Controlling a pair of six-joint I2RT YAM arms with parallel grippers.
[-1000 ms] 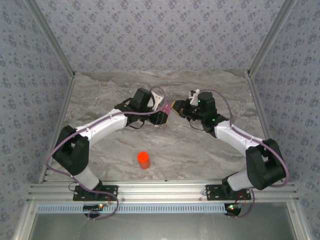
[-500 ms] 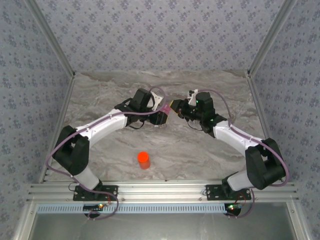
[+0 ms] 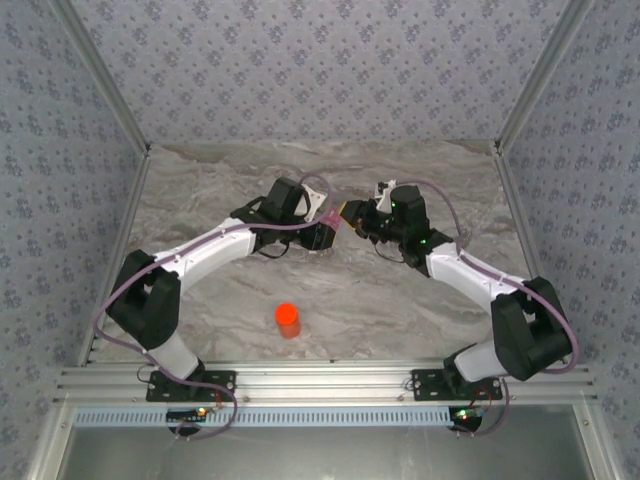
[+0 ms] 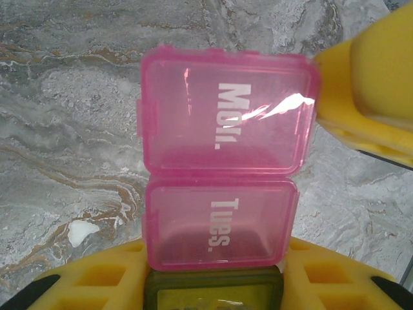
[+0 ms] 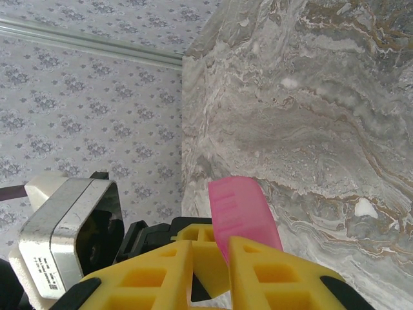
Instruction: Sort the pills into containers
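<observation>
status: early stage; judged from the layout, no pill has been sorted yet.

1. position. the containers [image 4: 222,174] are held clear above the table [image 3: 230,180], in the middle of the far half, where both arms meet.
2. left gripper [image 4: 213,284]. its jaws are closed to a narrow gap on the olive-green compartment [image 4: 193,298] at the near end of the box. the two pink compartments [image 4: 226,110], marked "mon." and "tues.", project beyond the fingers.
3. right gripper [image 5: 211,265]. its jaws stand narrow. a yellow finger touches the right corner of the "mon." compartment, and in the right wrist view a pink edge [image 5: 242,216] sits at the gap. whether the jaws clamp that edge cannot be told.
4. contents. both pink lids appear to be down. no pill shows through the pink walls. the contents of the olive-green compartment cannot be made out.
5. supply. an orange-red bottle [image 3: 287,318] stands upright on the near centre of the table, well apart from both grippers. whether it is capped cannot be told.

remaining, as a judgement: open the compartments, obtain the pills, place them by compartment, close the lids.
</observation>
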